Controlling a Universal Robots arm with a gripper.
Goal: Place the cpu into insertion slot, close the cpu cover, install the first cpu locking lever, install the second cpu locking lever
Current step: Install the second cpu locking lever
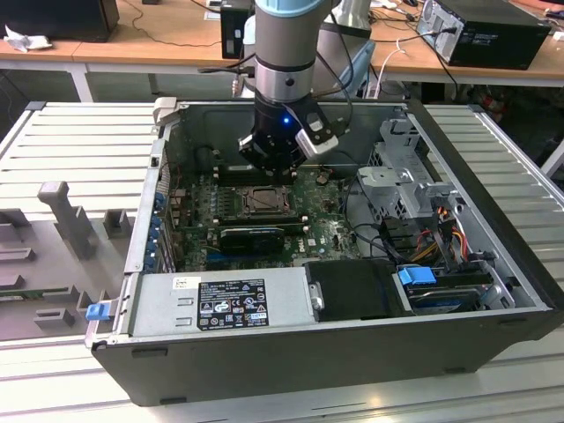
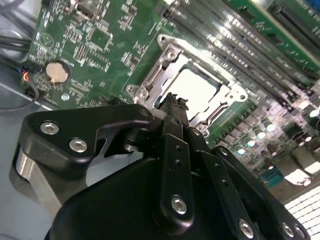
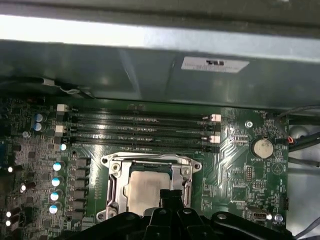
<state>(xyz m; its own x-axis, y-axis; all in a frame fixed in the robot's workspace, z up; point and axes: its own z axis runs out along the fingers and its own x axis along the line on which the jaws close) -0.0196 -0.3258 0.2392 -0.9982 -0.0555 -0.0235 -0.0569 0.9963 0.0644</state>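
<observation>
Currently the cpu [image 3: 146, 189] sits in the slot [image 3: 114, 176] under the cover [image 3: 150, 161]; my gripper [image 2: 172, 104], pinched narrow and empty, hovers above.

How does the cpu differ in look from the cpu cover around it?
The cpu is a solid, pale, matte plate; the cpu cover is a shiny silver frame with an open window. The cpu lies inside that window, and the cover surrounds it. Both are square and lie flat on the green board.
</observation>
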